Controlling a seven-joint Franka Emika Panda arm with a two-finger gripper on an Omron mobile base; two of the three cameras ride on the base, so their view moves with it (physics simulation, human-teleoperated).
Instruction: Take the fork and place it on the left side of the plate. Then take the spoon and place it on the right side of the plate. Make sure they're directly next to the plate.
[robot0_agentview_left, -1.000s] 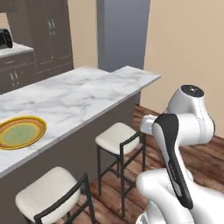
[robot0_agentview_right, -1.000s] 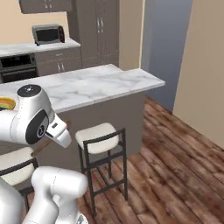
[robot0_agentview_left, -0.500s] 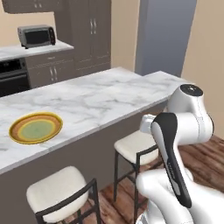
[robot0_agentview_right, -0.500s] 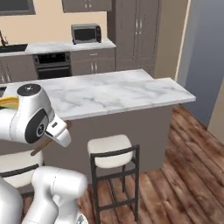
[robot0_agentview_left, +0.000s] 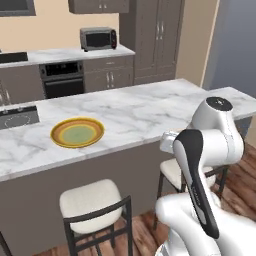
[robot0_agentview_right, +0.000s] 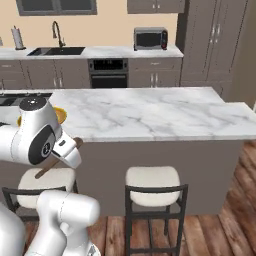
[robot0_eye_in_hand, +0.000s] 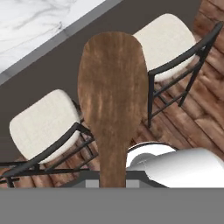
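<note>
Pincer (robot0_eye_in_hand: 113, 186) grips wooden spoon (robot0_eye_in_hand: 112, 100), bowl pointing straight out.

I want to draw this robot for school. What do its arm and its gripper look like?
The arm is smooth, glossy white with fat rounded segments, like stacked tubes. A black strip runs down one link, and a round dark grey cap sits on top of a joint. In the right base view the white gripper is small and blocky. No cables show.
</note>
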